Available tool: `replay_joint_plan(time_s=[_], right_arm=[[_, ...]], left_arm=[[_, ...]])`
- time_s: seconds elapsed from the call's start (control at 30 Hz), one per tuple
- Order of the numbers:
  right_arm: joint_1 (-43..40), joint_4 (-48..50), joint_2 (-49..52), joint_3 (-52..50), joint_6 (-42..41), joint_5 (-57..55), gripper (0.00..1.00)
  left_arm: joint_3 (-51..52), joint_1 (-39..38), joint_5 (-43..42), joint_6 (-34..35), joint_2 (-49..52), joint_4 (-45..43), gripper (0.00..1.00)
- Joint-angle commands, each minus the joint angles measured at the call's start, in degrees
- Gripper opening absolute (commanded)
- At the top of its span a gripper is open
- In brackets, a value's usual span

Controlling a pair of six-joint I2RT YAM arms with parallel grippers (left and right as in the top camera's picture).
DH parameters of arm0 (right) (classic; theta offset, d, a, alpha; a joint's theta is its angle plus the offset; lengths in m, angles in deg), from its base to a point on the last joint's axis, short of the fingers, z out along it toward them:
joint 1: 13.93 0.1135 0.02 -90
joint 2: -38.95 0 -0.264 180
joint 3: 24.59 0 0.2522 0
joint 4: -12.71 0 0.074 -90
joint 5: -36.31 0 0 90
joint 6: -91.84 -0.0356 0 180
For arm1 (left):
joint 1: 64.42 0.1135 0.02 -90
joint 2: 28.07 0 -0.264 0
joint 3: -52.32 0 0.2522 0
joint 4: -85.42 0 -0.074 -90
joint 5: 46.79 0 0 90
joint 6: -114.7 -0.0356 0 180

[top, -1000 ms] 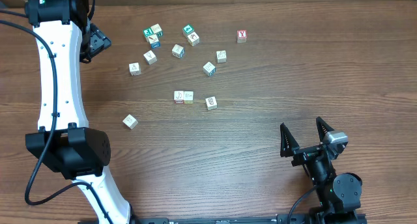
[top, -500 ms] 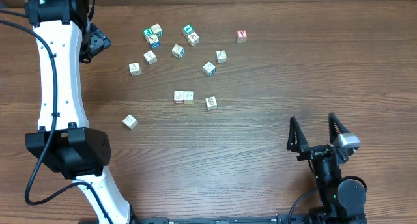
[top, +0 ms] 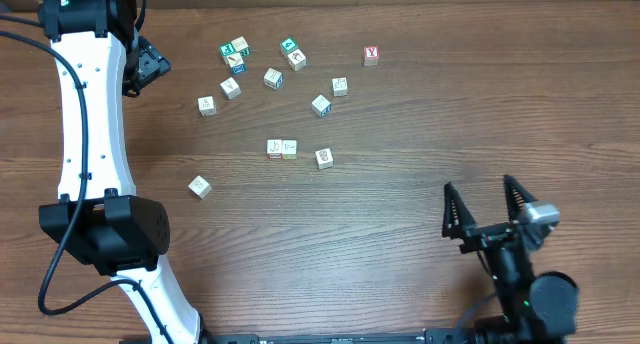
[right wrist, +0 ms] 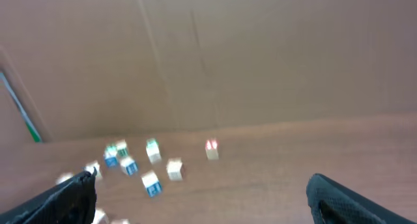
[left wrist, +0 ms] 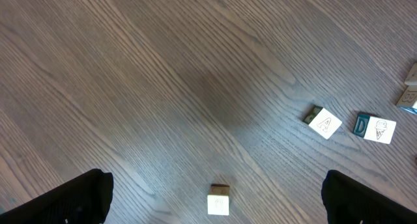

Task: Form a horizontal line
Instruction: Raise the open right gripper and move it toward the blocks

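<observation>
Two pale wooden cubes [top: 281, 148] touch side by side mid-table as a short row. A third pale cube [top: 323, 158] lies a little to their right, apart and slightly nearer. Another pale cube [top: 200, 186] sits alone to the left. My left gripper [top: 150, 66] hangs open at the far left, well away from the row. In its wrist view the left gripper [left wrist: 215, 185] has one small pale cube [left wrist: 218, 203] on the table below its gap, untouched. My right gripper [top: 482, 192] stands open near the front right, holding nothing. The right wrist view is blurred, and there the right gripper [right wrist: 208, 198] is empty.
Several loose cubes are scattered at the back, some with teal or blue faces [top: 289, 46], and one with a red Y [top: 371, 55] at the back right. The left arm's white links [top: 95, 134] run along the table's left side. A cardboard wall [right wrist: 208, 55] stands behind.
My right gripper has risen a little, still open. The left arm and all cubes have stayed put.
</observation>
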Motion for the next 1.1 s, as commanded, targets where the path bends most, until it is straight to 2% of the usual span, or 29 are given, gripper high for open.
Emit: replay_joint_plan(time_s=[0.0,0.33,0.63,0.93,1.07], right_arm=[[-0.2,-4.6,4.3,11.7,-1.0,0.5,1.00],[-0.2,-18.0,21.4,35.4,-6.4,4.6,1.00],[-0.2,-25.4,37.0,49.7,-9.4,9.3,1.00],[-0.2,-45.9,62.2,77.2,-9.4,12.7,1.00],[-0.2,-51.2,70.8,86.5,-9.4,16.9,1.00]], left_arm=[[-0.7,-0.1,0.1,-1.3,-0.5,0.1,1.00],[-0.7,-0.1,0.1,-1.3,-0.5,0.1,1.00],[-0.7,-0.1,0.1,-1.3,-0.5,0.1,1.00],[-0.7,-0.1,0.1,-1.3,-0.5,0.1,1.00],[-0.7,-0.1,0.1,-1.3,-0.5,0.1,1.00]])
